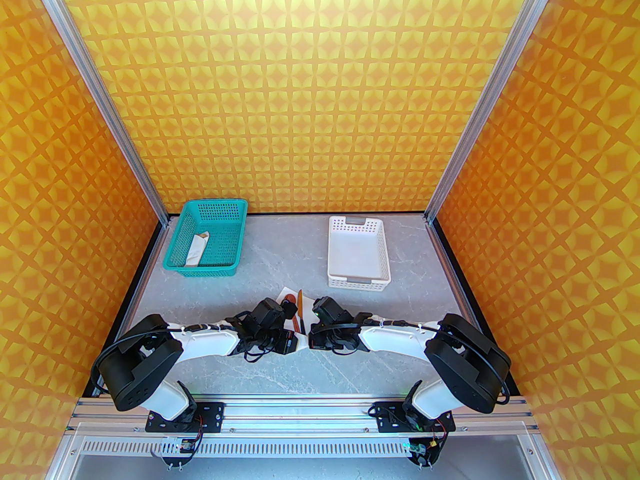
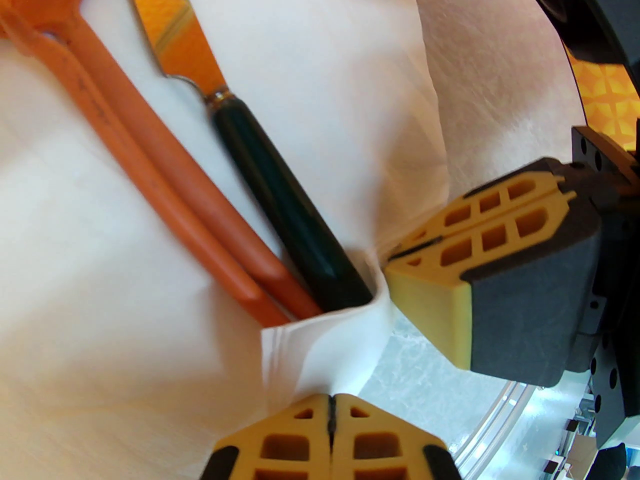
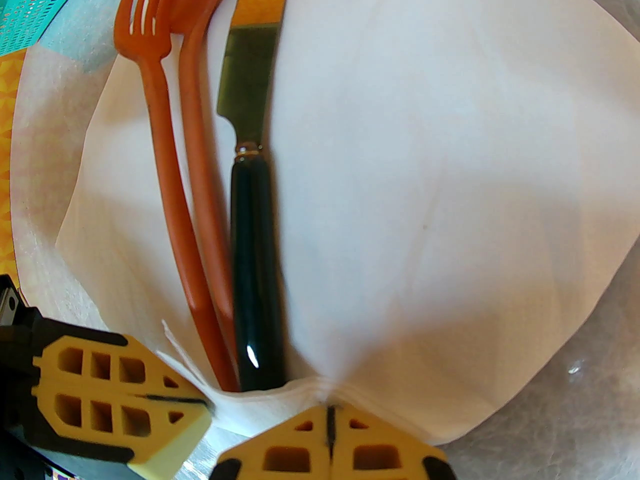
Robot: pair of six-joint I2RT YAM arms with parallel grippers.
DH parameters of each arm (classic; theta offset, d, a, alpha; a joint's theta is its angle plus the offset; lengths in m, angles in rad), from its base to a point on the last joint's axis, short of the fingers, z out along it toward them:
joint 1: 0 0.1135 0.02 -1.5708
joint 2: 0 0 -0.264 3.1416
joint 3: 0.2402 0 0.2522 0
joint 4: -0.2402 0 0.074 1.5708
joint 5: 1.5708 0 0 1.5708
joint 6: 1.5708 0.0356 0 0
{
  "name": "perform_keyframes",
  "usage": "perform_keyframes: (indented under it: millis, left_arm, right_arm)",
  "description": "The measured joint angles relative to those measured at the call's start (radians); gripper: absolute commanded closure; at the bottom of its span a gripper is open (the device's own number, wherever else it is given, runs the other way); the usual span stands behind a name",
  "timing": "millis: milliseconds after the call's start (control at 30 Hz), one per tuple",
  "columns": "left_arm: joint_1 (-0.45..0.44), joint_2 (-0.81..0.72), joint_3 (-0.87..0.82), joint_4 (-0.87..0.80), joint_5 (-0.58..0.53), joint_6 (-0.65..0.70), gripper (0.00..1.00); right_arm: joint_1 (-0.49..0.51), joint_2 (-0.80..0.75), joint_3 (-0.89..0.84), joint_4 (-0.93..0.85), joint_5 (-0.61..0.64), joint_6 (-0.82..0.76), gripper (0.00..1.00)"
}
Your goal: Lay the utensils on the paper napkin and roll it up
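The white paper napkin (image 1: pixel 286 292) lies just ahead of both wrists, and its near edge is lifted. On the napkin (image 3: pixel 425 168) lie the utensils side by side: an orange fork (image 3: pixel 150 68), a reddish-brown spoon (image 3: pixel 200 168) and a dark-handled knife (image 3: pixel 252 248). Their handle ends sit under the raised fold. My left gripper (image 2: pixel 331 403) is shut on that napkin (image 2: pixel 325 68) edge. My right gripper (image 3: pixel 330 413) is shut on the same edge a little to the right. The right gripper (image 2: pixel 397 258) pinches paper beside the knife (image 2: pixel 290 218) handle. The left gripper (image 3: pixel 207 408) is at the fold's left end.
At the back left, a teal basket (image 1: pixel 207 240) holds a slim white paper tube (image 1: pixel 197 250). At the back right stands a white perforated basket (image 1: pixel 357 258). Patterned orange walls close in the grey table (image 1: pixel 280 373) on three sides.
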Motion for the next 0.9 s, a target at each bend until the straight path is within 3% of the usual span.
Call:
perform_keyframes:
  millis: [500, 900]
  left_arm:
    - [0.006, 0.0, -0.015, -0.003, -0.019, 0.0, 0.97]
    - [0.006, 0.002, -0.015, -0.003, -0.019, 0.0, 0.98]
  right_arm:
    - [0.0, 0.0, 0.0, 0.001, 0.0, -0.001, 0.94]
    - [-0.005, -0.076, 0.06, -0.103, 0.053, -0.051, 0.8]
